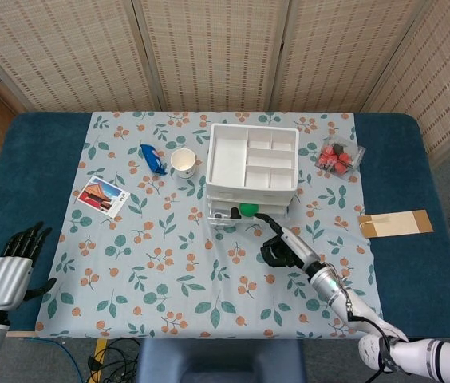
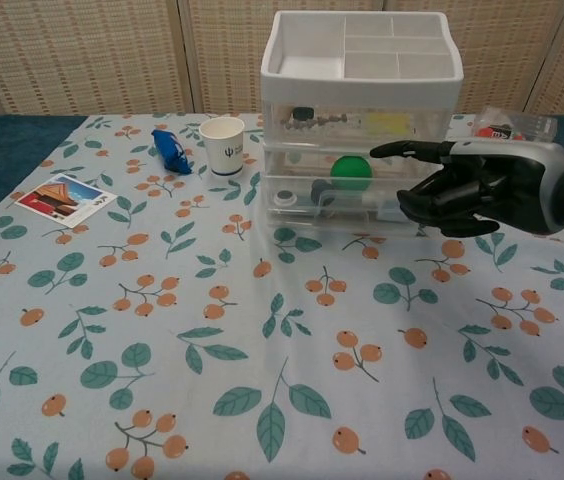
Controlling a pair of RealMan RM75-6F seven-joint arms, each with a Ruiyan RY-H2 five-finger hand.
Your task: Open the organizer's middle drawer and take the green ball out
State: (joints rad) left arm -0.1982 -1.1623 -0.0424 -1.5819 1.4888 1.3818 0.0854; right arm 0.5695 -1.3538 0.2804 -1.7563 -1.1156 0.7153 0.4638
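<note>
The white organizer [image 1: 250,163] [image 2: 360,60] stands at the middle of the flowered cloth, with clear drawers. The green ball [image 1: 247,209] [image 2: 350,170] lies inside the bottom drawer, which sticks out a little at the front in the head view. My right hand [image 1: 283,249] [image 2: 474,190] hovers at the organizer's front right, holding nothing. One finger stretches toward the bottom drawer's right end and the others are curled in. My left hand [image 1: 13,267] hovers at the table's near left edge, fingers straight and apart, far from the organizer.
A paper cup [image 1: 183,162] [image 2: 223,145] and a blue wrapped object [image 1: 152,158] [image 2: 170,150] lie left of the organizer. A picture card [image 1: 103,196] [image 2: 65,200] is further left. A clear box of red items [image 1: 338,156] sits at the right, a brown strip [image 1: 395,223] nearer and further right.
</note>
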